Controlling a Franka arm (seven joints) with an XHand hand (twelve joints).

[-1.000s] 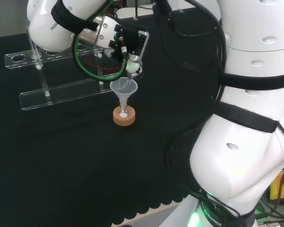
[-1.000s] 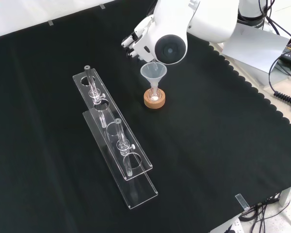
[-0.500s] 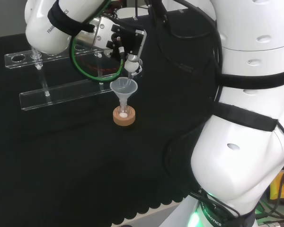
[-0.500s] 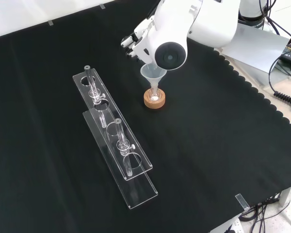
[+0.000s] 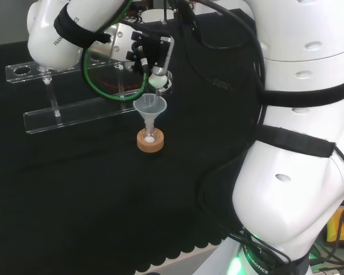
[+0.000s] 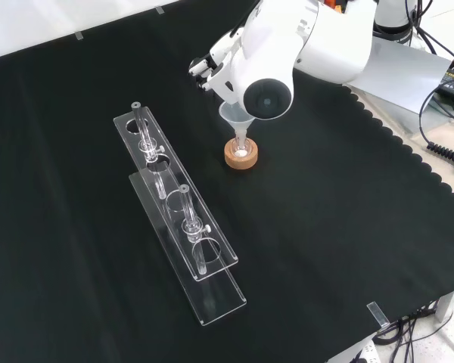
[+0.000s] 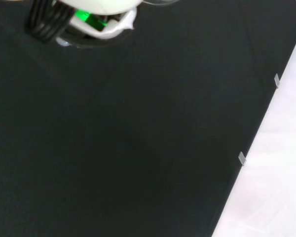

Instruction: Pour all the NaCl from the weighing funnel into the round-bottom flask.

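Head view: cork ring [image 5: 150, 141] at mid-cloth, flask on it, funnel [image 5: 149, 106] in flask neck. My hand [image 5: 152, 60] just above funnel. Rack [image 5: 74, 114] left, behind.

Print, item one: a short line of dark capital lettering on the large white rounded arm link [image 5: 53, 35] at the head view's upper left, running slantwise beside a black band that cuts it off. Item two: small pale lettering on the dark collar at the arm's base [image 5: 257, 261], low in the same view, too small to make out in full.
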